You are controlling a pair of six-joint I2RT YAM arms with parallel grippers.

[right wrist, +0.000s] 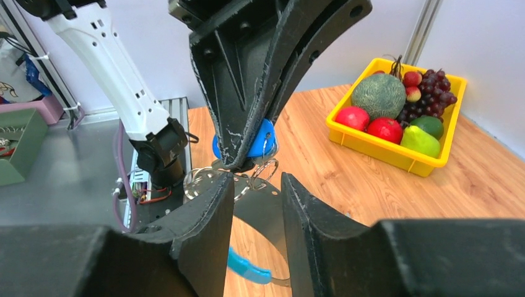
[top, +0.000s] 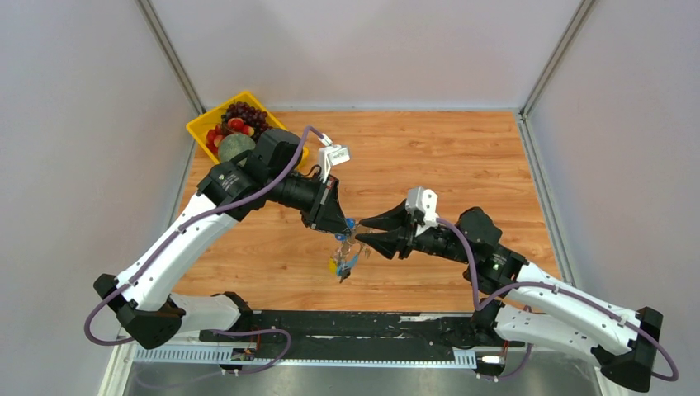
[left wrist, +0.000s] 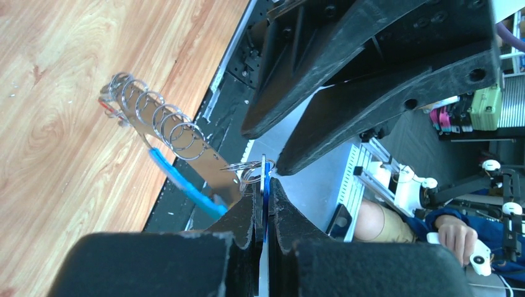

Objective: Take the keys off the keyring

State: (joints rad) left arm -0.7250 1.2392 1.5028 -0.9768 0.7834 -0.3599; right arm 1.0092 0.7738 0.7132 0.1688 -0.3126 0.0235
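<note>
1. At the near edge, the black mounting rail [top: 355, 326] carries both arm bases. The left arm [top: 173, 247] and the right arm [top: 561, 301] reach inward over the wooden worktop [top: 462, 157] and meet near its middle.
2. The keyring [left wrist: 162, 120] hangs below the meeting point, on the side nearest the rail. It shows as a row of silvery wire coils, a flat shiny metal strip and a light-blue band [left wrist: 186, 182]. In the top view a yellow-headed key [top: 333, 265] sits in the lowest part of the bunch. That lowest part hangs clear of the worktop.
3. The right jaws point left and stand moderately apart, holding nothing. The small wire rings at the top of the keyring lie at the mouth of the gap, just off the two tips. The metal strip drops away past the gap, with the light-blue band at its foot. Contact between the rings and the right jaws cannot be confirmed.
4. The left jaws come in from the far left, tips down, and are clamped flat on the blue-headed key [right wrist: 261, 137]. The blue head sits between the pads just above the right jaws' tips. The small rings hang directly beneath it, so the keyring is suspended from this grip.
5. At the far left corner of the worktop, well apart from both jaws, stands a yellow tray [right wrist: 384, 151] filled with fruit [right wrist: 379, 96].
</note>
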